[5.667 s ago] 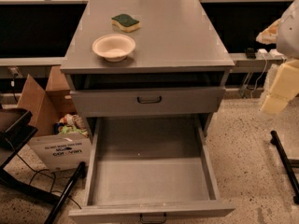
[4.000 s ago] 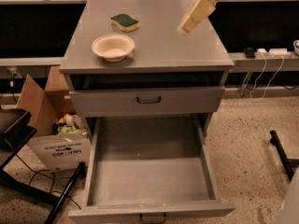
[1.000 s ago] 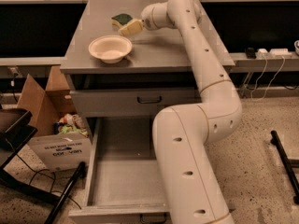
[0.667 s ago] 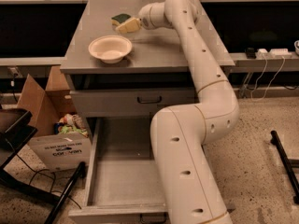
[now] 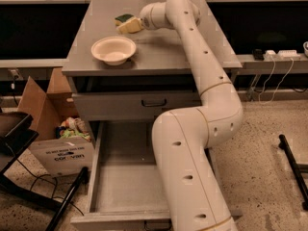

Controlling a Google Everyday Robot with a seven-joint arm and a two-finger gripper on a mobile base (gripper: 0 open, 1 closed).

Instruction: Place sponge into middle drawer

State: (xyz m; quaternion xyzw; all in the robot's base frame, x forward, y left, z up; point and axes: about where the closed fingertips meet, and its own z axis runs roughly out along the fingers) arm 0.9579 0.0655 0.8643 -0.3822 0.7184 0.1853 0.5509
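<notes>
Sponge (image 5: 124, 19) beside gripper (image 5: 130, 26), cabinet top (image 5: 166, 52)

arm (image 5: 211, 95) is that off-white cream plastic look, with little dark round dots running down its side. the gripper (image 5: 131, 26), up at the back of the cabinet top (image 5: 163, 52) right by the sponge (image 5: 124, 18), is a paler yellowish cream. sponge shows dark green on top with a pale yellow edge. bowl (image 5: 114, 50) is plain cream, kinda warm toned. cabinet top is flat plain grey. same grey on the closed drawer (image 5: 110, 105) with its black handle (image 5: 154, 102), and the middle drawer (image 5: 120, 182) floor is a lighter grey. cardboard box (image 5: 33, 100) is brown with a white front panel and dark lettering, with colourful stuff inside. floor (image 5: 260, 148) is beige with dark speckles all over.
</notes>
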